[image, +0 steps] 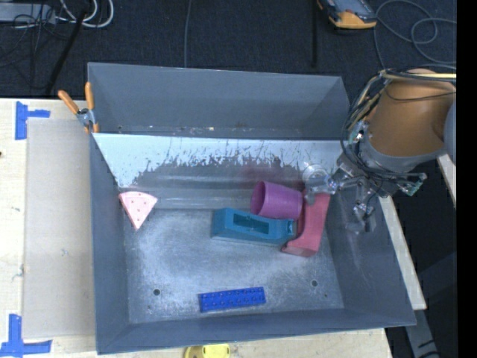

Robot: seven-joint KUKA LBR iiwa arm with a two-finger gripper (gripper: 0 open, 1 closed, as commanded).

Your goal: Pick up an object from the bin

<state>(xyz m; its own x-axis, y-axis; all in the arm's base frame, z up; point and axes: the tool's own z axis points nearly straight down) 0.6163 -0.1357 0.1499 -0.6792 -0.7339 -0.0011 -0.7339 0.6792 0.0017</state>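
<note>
Camera view, speckled grey bin (186, 267), dark floor (223, 21), jaws near pink block (313, 226), spread unclear

Rounded orange-brown cover (410, 118) is gleaming slightly on top. Thin cables (365, 103) are running along its edge. Below, gripper (363, 215) is showing dark grey and silvery metal parts.

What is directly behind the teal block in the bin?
A purple cup lies on its side behind the teal block; the cup's lower edge is covered by the block.
</note>
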